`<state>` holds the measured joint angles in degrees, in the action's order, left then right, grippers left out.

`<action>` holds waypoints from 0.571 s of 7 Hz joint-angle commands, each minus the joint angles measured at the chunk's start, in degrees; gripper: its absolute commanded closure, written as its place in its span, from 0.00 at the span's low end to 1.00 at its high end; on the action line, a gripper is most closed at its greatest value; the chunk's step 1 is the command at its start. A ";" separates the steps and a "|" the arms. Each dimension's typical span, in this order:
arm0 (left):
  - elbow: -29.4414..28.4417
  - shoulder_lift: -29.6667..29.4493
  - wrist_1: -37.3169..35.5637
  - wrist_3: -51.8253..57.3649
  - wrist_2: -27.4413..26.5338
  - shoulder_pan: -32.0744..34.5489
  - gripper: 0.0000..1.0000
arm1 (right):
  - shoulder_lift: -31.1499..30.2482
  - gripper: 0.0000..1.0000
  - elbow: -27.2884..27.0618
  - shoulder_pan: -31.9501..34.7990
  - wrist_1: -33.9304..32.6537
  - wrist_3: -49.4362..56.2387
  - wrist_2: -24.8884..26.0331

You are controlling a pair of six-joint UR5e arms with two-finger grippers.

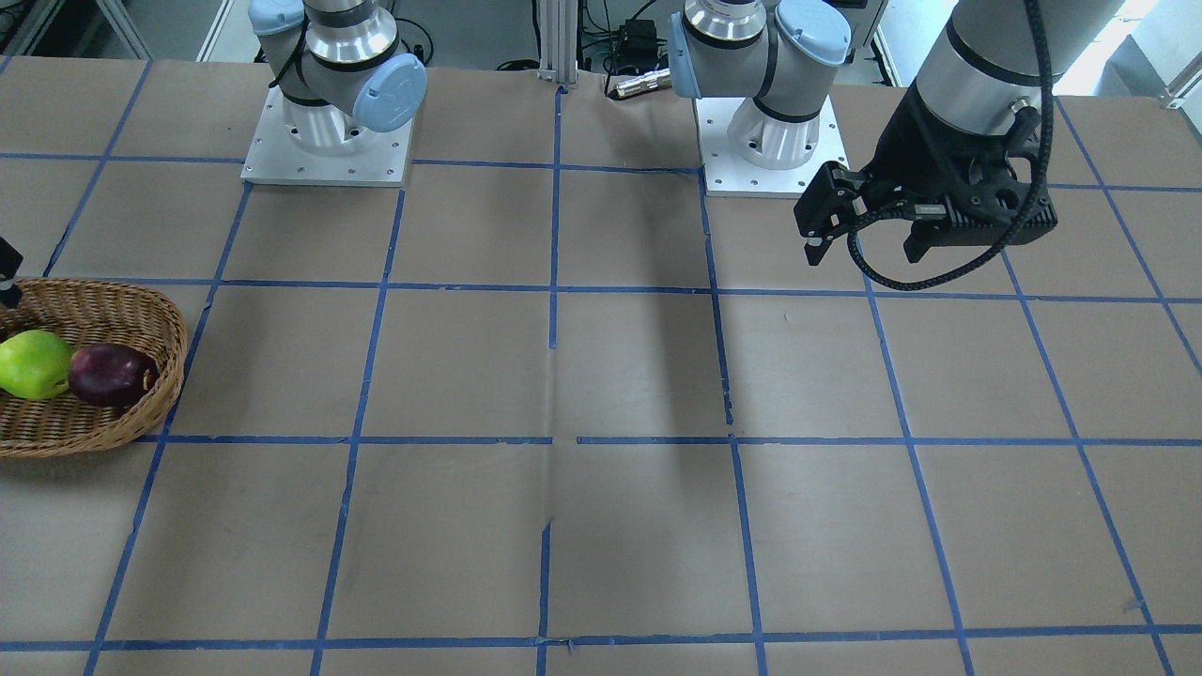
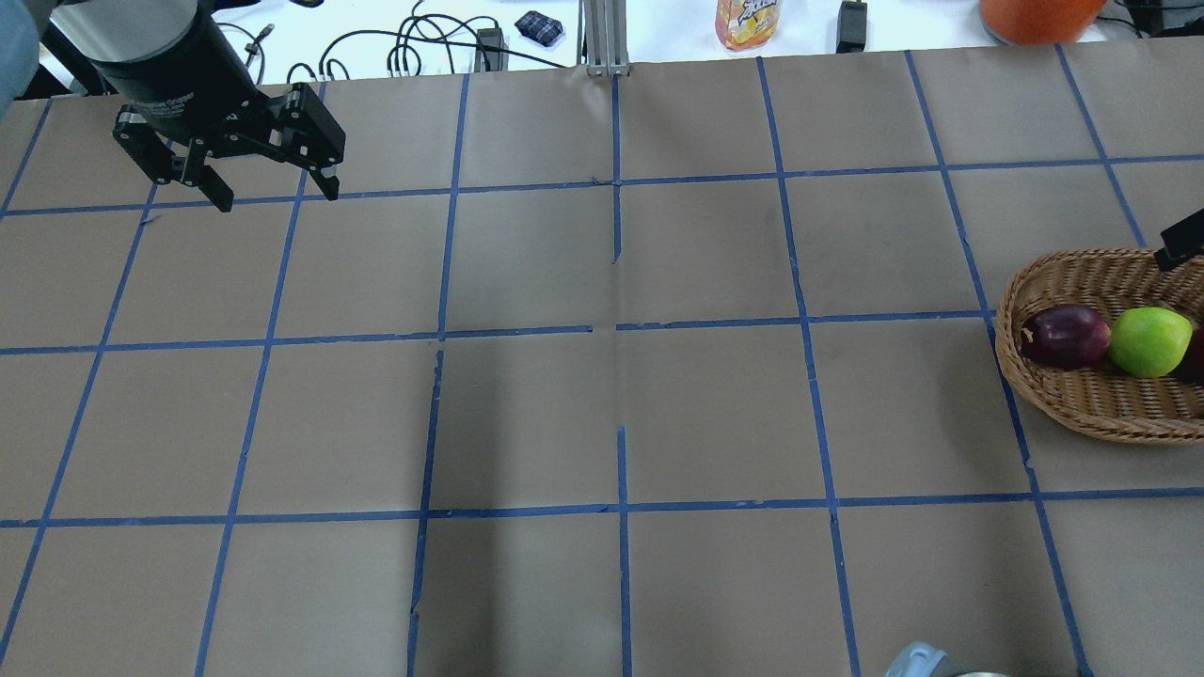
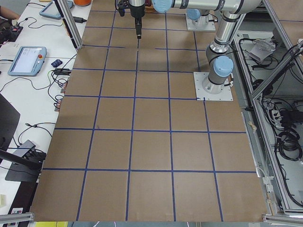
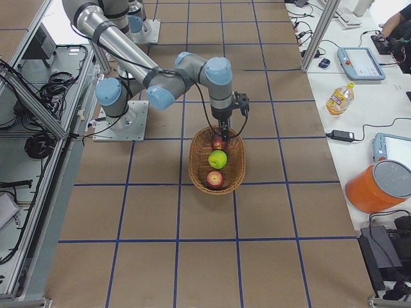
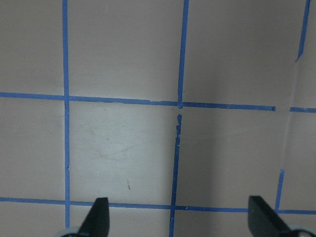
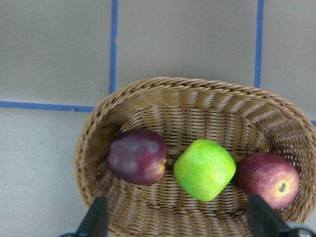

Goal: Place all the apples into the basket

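Entries run from the robot's right end of the tabletop to its left end.

1. Tabletop [image 2: 705, 404]: brown paper surface marked into squares by blue tape.

2. Basket [image 6: 197, 86]: oval, light brown wicker. It stands in the right half of the tabletop and is cut by the frame edge in the overhead and front-facing views. It holds all three apples, laid in one row along its long axis.

3. Red apple [image 6: 268, 178]: lies at the outer end of the row, with its yellowish stem pit turned upward. It rests against the green one.

4. Green apple [image 6: 204, 169]: bright lime, in the middle of the row.

5. Purple apple [image 6: 137, 156]: dark maroon, at the end of the row towards the middle of the tabletop. It sits just beside the green one.

6. Right hand [image 6: 178, 219]: hangs above the basket, over the purple apple's end. Its fingers are spread wide with nothing between them. No contact with fruit or wicker is visible.

7. Left hand [image 2: 277, 196]: well apart from the basket, over the tabletop's left half, about midway between the near and far edges. It is raised above a bare square, fingers pointing down and spread, with nothing between them.
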<state>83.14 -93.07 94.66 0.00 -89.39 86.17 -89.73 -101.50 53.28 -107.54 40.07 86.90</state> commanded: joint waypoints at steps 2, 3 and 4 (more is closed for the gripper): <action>0.00 -0.01 0.00 -0.09 0.00 -0.04 0.00 | -4.66 0.00 9.91 3.58 19.47 -11.68 -0.06; 0.00 -0.01 0.00 -0.09 0.00 -0.04 0.00 | -4.75 0.00 10.27 8.72 19.04 -15.51 0.11; 0.00 -0.01 0.00 -0.26 0.00 0.05 0.00 | -4.75 0.00 11.58 17.91 19.04 -28.86 0.81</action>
<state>83.15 -93.08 94.66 -0.13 -89.38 86.16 -94.36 -91.30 62.31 -88.78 23.08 87.09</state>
